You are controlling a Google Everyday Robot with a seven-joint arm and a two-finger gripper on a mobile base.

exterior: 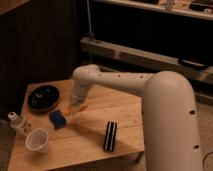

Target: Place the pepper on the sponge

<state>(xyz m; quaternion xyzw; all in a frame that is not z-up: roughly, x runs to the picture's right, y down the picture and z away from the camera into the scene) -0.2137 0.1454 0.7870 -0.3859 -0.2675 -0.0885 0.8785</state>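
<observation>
At the counter's (82,142) left edge you have a small pale object (17,123) and a white cup (36,141), with a round black dish (43,97) behind them. Next comes the sponge (57,119). Just up and right of it, the pepper (67,111) shows orange at the hand (75,107) (gripped or not, you cannot tell). Farther right lies a black ridged bar (110,136).

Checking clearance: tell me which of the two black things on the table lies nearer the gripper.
The round black dish, just beyond the blue sponge that the gripper hangs beside. The long ridged bar lies farther off, toward the near edge.
</observation>
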